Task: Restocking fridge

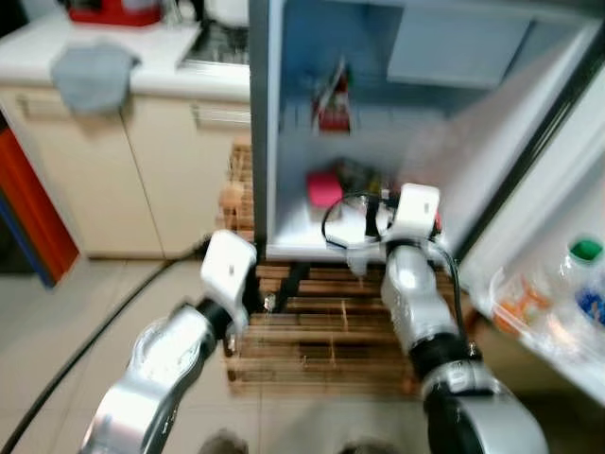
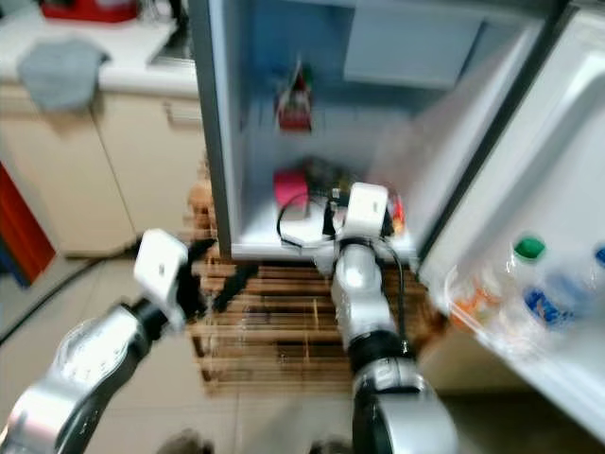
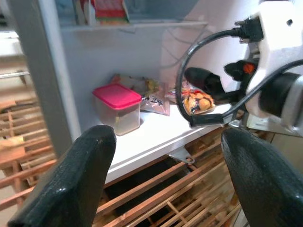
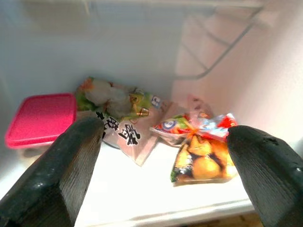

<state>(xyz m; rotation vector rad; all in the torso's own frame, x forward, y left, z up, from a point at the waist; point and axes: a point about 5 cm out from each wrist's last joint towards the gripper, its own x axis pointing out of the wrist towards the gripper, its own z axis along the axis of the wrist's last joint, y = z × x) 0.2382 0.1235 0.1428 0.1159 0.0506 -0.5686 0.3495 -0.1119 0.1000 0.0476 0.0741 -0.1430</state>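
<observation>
**Lower shelf stocked, pincers empty**

Pink-lidded clear plastic tub (image 4: 40, 118) and crinkly snack packets (image 4: 201, 158) already lie on the white fridge shelf (image 3: 156, 132). Right pincer (image 4: 161, 175), spread, hovers before them; left pincer (image 3: 165, 175), spread, waits outside. Stocking looks well advanced.

I am looking into the open fridge (image 1: 284, 142), which is standing on a slatted pallet (image 1: 321, 331). On its bottom shelf (image 3: 156, 132), a lidded container (image 3: 117, 108) is sitting left of the snack packets (image 4: 199, 151). Bottles (image 2: 529, 284) are standing in the door rack (image 2: 529, 350) at right.
</observation>
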